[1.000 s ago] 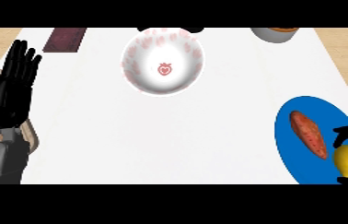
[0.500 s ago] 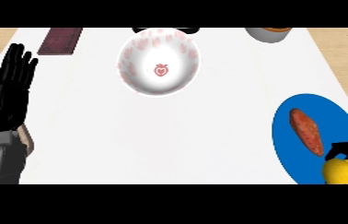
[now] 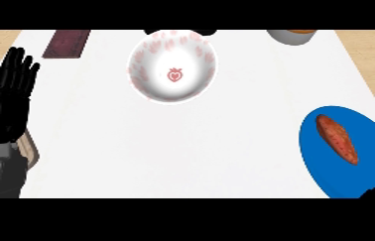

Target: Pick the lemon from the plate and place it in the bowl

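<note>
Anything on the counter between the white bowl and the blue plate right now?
No. In the head view the stretch between the white bowl and the blue plate is bare white counter; nothing lies there.

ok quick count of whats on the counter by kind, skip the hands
bowls: 1, the white bowl with red prints
plates: 1, the blue plate
food items: 1, an orange-red sweet potato on that plate
grey cups: 1, the grey cup at the far edge
dark red flat items: 1, the dark red mat
other items: 2, the black object behind the bowl and the light brown board under the left hand
total: 7
no lemon shows.
</note>
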